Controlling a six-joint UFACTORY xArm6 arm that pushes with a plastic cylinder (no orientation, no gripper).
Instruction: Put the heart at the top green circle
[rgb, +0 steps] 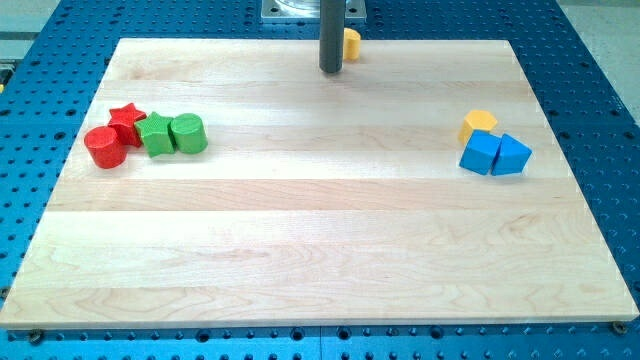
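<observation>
Wooden board (320, 220) lies on a blue pegboard (600, 90). At 12 o'clock my tip (331, 71) stands, a bare rod with no pincer, a yellow block (351, 44) just behind it. At 9: red cylinder (104, 147), red star (127, 121), green star (156, 134), green cylinder (188, 133). At 3: yellow hexagon (479, 123), blue cube (481, 152), blue wedge (511, 156).

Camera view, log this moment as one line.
my tip: top edge, beside yellow block | green cylinder: left cluster | heart: not identifiable
</observation>
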